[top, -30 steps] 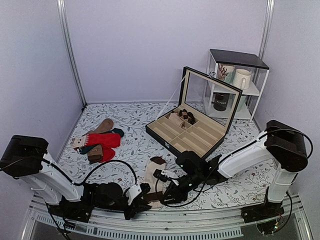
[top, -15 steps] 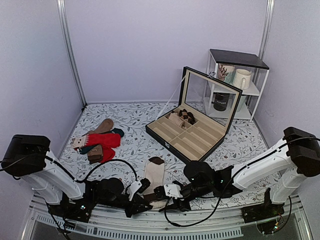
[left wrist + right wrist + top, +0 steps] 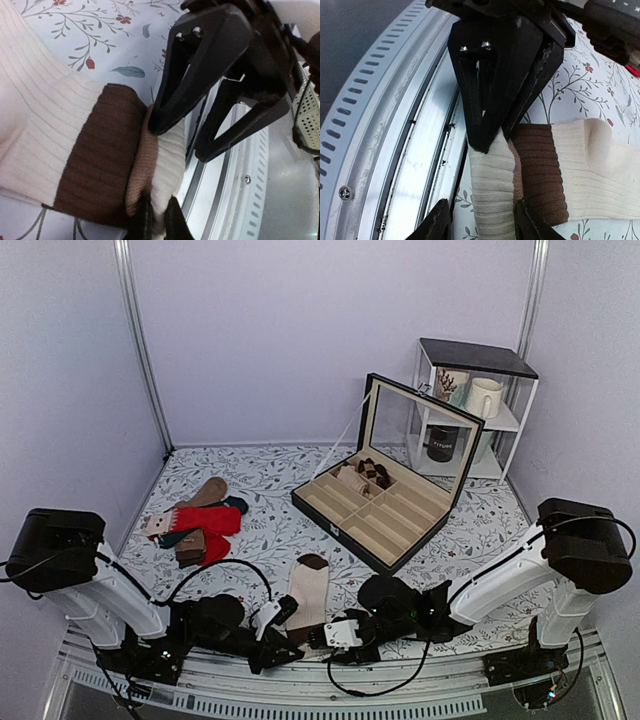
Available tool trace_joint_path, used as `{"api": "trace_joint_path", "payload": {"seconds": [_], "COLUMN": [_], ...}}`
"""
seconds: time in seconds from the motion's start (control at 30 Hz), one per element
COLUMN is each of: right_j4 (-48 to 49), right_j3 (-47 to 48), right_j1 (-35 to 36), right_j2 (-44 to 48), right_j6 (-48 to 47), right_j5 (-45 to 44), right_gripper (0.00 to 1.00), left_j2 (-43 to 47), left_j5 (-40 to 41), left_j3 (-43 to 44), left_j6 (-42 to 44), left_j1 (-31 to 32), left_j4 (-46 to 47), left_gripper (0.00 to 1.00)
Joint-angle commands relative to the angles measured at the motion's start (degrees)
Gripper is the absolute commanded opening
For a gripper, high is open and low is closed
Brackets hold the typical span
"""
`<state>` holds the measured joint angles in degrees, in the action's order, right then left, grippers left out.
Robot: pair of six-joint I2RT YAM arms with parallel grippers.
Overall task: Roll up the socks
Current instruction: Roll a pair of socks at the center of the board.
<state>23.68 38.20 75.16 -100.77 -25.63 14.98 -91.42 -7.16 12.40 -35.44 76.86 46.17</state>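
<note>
The socks [image 3: 309,587] lie flat near the table's front edge, cream with brown bands and a dark brown end pointing away. Their near end is folded into a small cream roll [image 3: 492,185] beside a brown band [image 3: 100,150]. My left gripper [image 3: 159,226] is shut on that roll's left end, with cream knit pinched between its fingers. It shows from the other side too, left gripper [image 3: 487,135]. My right gripper [image 3: 485,225] is open, one finger on each side of the roll. In the top view the left gripper [image 3: 287,628] and right gripper [image 3: 322,628] meet at the roll.
The metal table rim [image 3: 395,130] runs right beside the roll. Bright red socks [image 3: 208,521] and tan and teal socks [image 3: 207,492] lie at the left. An open compartment box [image 3: 385,515] stands mid-table, and a shelf with mugs [image 3: 470,405] at the back right.
The right arm has stayed by the roll at the front edge, and its gripper has opened wider around the roll. The left gripper has kept its grip in place.
</note>
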Motion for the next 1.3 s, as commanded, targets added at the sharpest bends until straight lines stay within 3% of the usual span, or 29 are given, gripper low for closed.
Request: {"api": "trace_joint_path", "payload": {"seconds": [0.0, 0.33, 0.47, 0.57, 0.7, 0.9, 1.07, 1.27], "right_j4": [0.4, 0.11, -3.57, -9.43, -16.84, -29.19, -37.85, -43.37], "right_j3": [1.02, 1.87, 3.68, 5.9, 7.59, 12.0, 16.9, 21.61], "right_j1": [0.58, 2.16, 2.23, 2.28, 2.25, 2.17, 0.86, -3.06], "right_j2": [-2.78, -6.2, -8.1, -9.32, -8.14, -6.19, -8.23, -12.69], "right_j6": [-1.83, -1.94, -1.94, 0.81, 6.28, 13.35, 19.43, 28.36], "right_j5": [-2.56, -6.62, -6.66, -4.9, -2.19, 0.8, 6.48, 13.04], "right_gripper": [0.44, 0.39, 0.15, 0.06, 0.03, 0.03, 0.03, 0.04], "left_j2": [-2.94, -4.84, -5.12, -4.45, 0.39, 15.29, 24.68, 23.93], "left_j5": [-2.33, -3.55, -4.31, -3.77, -0.18, 8.72, 14.05, 18.21], "left_j3": [-2.82, -2.81, -2.84, -2.59, -1.24, 0.35, -3.31, -4.56], "left_j6": [-0.78, -0.44, -0.32, 0.21, 3.6, 9.16, 9.87, 13.09], "left_j1": [-0.23, -0.38, -0.41, -0.4, -0.4, 0.09, 3.46, 7.64], "left_j4": [-7.8, -5.92, -4.93, -5.39, -10.78, -23.39, -21.57, -16.2], "left_gripper": [0.0, 0.0, 0.0, 0.0, 0.23, 0.42, 0.47, 0.47]}}
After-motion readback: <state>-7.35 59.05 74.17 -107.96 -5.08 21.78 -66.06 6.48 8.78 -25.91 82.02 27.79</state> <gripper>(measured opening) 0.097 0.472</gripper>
